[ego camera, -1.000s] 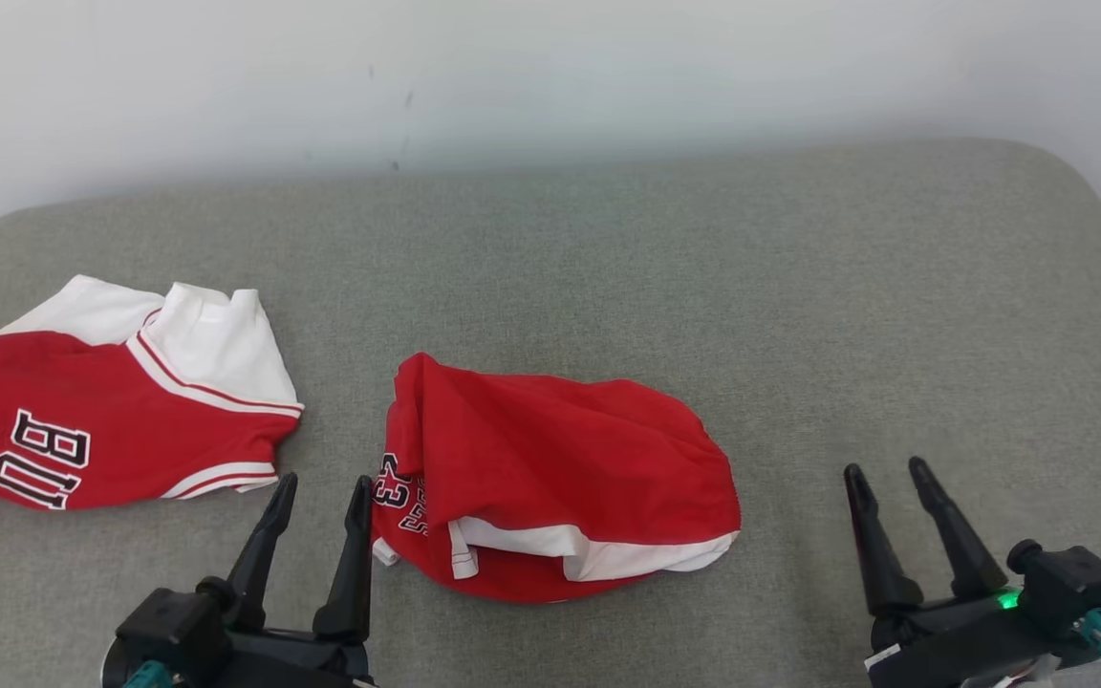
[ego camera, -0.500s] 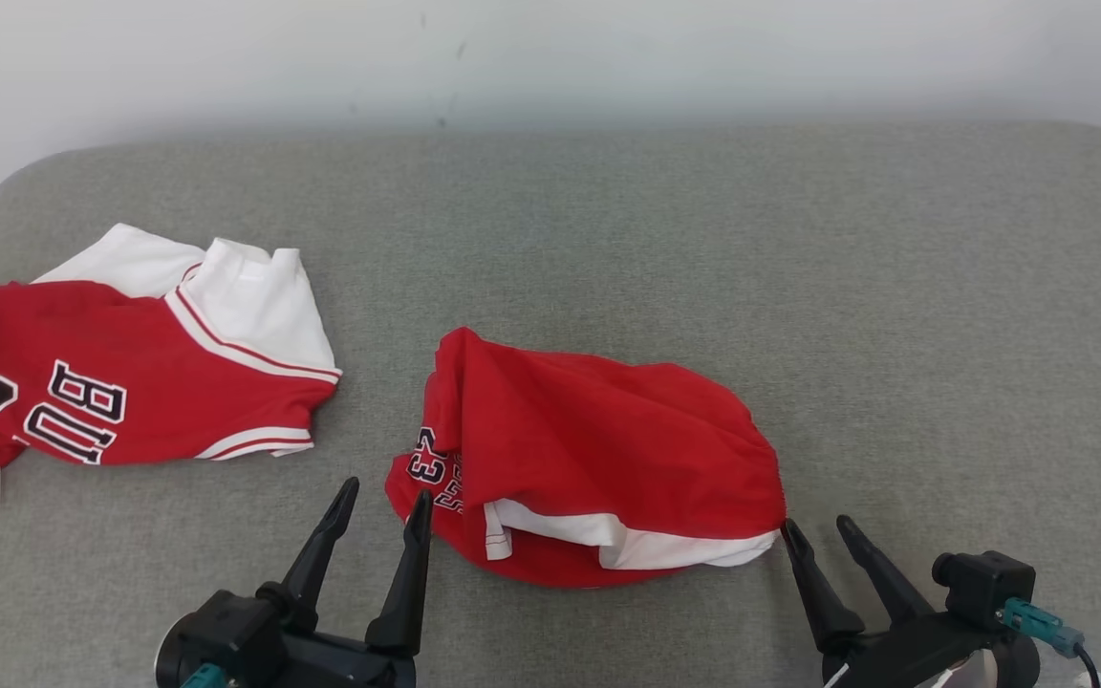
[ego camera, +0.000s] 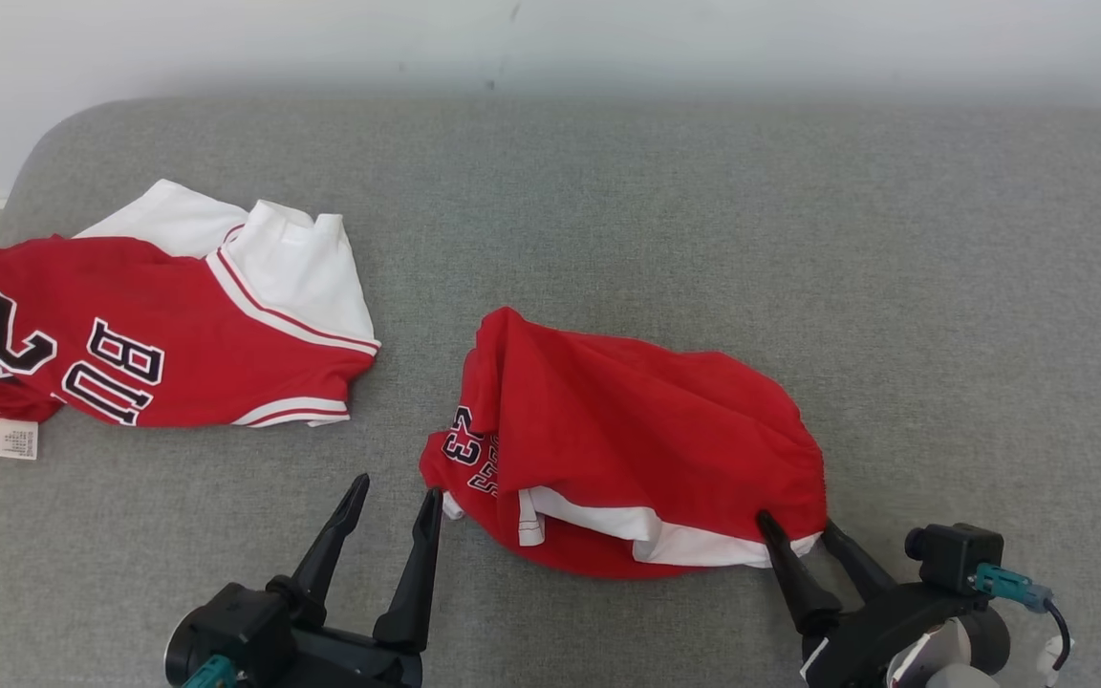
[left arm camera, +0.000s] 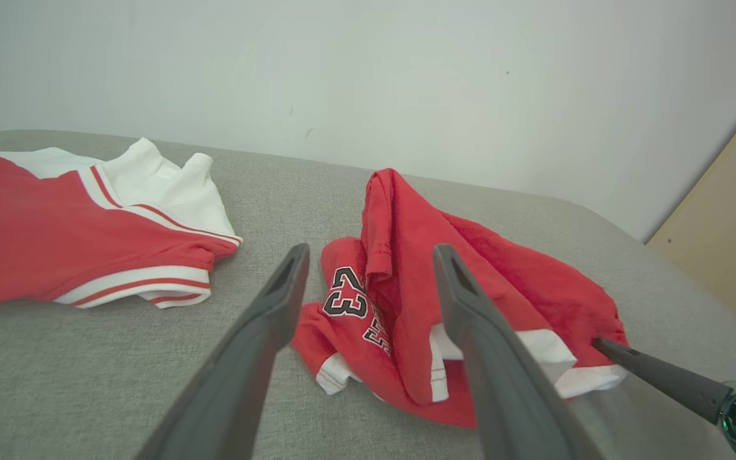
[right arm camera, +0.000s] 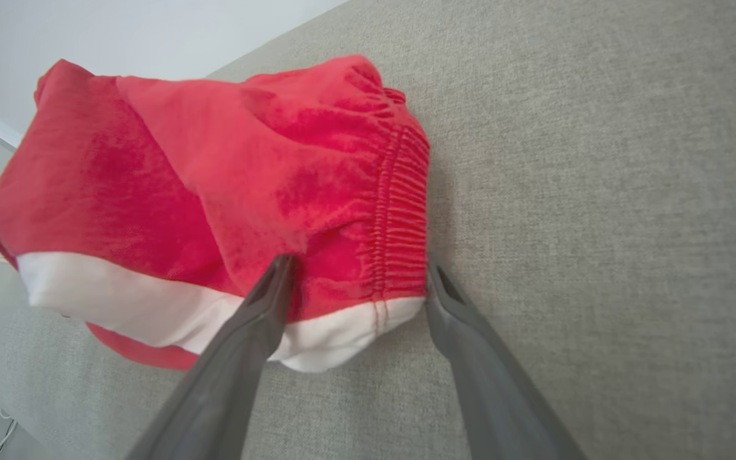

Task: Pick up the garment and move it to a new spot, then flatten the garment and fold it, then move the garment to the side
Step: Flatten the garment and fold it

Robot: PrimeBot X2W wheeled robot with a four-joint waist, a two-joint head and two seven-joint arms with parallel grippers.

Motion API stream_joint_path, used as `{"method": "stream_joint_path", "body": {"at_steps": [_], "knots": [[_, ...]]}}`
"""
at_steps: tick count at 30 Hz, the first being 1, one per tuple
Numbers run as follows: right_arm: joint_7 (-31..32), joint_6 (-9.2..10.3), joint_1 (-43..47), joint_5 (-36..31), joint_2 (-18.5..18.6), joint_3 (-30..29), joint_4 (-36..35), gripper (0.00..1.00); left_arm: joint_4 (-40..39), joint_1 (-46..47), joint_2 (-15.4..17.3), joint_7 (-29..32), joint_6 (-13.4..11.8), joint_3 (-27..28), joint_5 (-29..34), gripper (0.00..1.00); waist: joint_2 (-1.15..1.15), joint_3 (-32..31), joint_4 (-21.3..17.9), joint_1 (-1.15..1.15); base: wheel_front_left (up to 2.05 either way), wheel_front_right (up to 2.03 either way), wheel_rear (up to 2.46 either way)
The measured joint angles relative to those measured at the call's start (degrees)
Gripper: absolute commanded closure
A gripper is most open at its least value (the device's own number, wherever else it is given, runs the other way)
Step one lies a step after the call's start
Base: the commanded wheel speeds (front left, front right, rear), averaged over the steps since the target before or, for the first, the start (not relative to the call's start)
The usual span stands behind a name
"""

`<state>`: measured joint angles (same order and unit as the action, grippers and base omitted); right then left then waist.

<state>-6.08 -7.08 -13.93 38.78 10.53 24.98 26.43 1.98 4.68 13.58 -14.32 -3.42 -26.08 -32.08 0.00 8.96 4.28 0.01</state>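
The garment [ego camera: 636,420] is a crumpled pair of red shorts with white trim and a "23" print, lying mid-cushion. My right gripper [ego camera: 796,524] is open at its near right corner. In the right wrist view the right gripper [right arm camera: 360,265] straddles the elastic waistband corner of the garment [right arm camera: 183,166], one finger on the cloth and the other on the cushion beside it. My left gripper [ego camera: 397,485] is open and empty, just left of the garment's near left edge. The left wrist view has the left gripper [left arm camera: 373,249] aimed at the garment [left arm camera: 502,275].
A red and white jersey [ego camera: 149,344] with black lettering lies spread at the left of the grey cushion [ego camera: 799,239]; it is also in the left wrist view [left arm camera: 55,236]. A white wall runs behind. A beige panel [left arm camera: 726,211] stands at the far right.
The head camera has shifted, sliding the whole scene rightward and up. My right gripper has come in from the right to the garment's near right corner. The garment lies as before.
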Motion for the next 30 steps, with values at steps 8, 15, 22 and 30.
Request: {"method": "stream_joint_path", "body": {"at_steps": [8,15,22,30], "knots": [[0.5,0.0,-1.3,3.2,0.7,2.1,1.8,1.0,1.2,0.1,-0.6,0.0,0.5,0.0,0.2,0.0,0.0,0.1,0.6,0.0,0.0,0.0,0.0],[-1.4,0.0,-2.4,6.4,1.2,2.4,1.2,1.0,2.8,0.1,-1.2,0.1,3.1,-3.3,0.3,0.0,0.0,-0.5,0.0,-0.01,0.0,0.0,0.0],[-2.6,0.0,-3.9,8.3,2.3,3.2,-0.2,1.0,8.9,2.2,-2.6,3.7,5.0,-6.9,0.7,0.0,0.0,-0.8,-0.6,-0.01,0.0,0.0,0.0],[-3.4,0.0,-5.5,9.3,2.3,5.7,-0.4,1.0,17.4,6.7,-5.5,6.3,6.5,-7.4,-0.7,0.0,0.0,-0.7,-1.5,-0.01,0.0,0.0,0.0]]}}
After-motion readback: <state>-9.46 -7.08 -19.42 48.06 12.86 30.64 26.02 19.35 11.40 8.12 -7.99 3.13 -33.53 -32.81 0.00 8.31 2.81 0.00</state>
